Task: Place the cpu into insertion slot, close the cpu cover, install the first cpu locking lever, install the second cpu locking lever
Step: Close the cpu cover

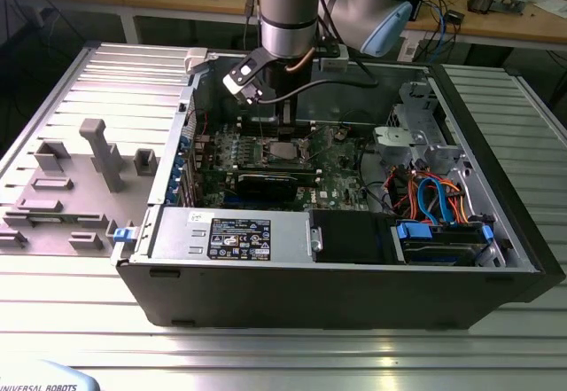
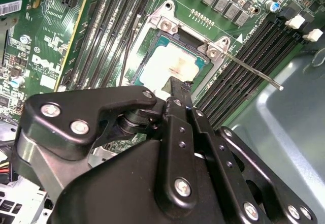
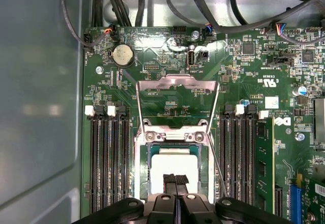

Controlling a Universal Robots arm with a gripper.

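The cpu [image 3: 172,167] lies flat in the insertion slot [image 3: 139,183] on the green motherboard, its pale metal top facing up; it is also seen in the second wrist view [image 2: 175,64] and the exterior view [image 1: 284,150]. The cpu cover [image 3: 175,86] stands flipped open, away from the socket, with the board showing through its window. One locking lever [image 2: 254,71] sticks out free to the side, and a second thin lever [image 2: 133,36] runs along the other side. My gripper [image 3: 175,179] hangs just above the cpu's edge, shut, with nothing between its fingers.
Long black memory slots [image 3: 106,158] flank the socket, with a green module [image 3: 264,163] in one. Black cables [image 3: 203,5] cross the case's far end. The case wall [image 3: 40,107] is close by. Blue and orange cables [image 1: 434,196] and a power supply [image 1: 230,234] fill the near side.
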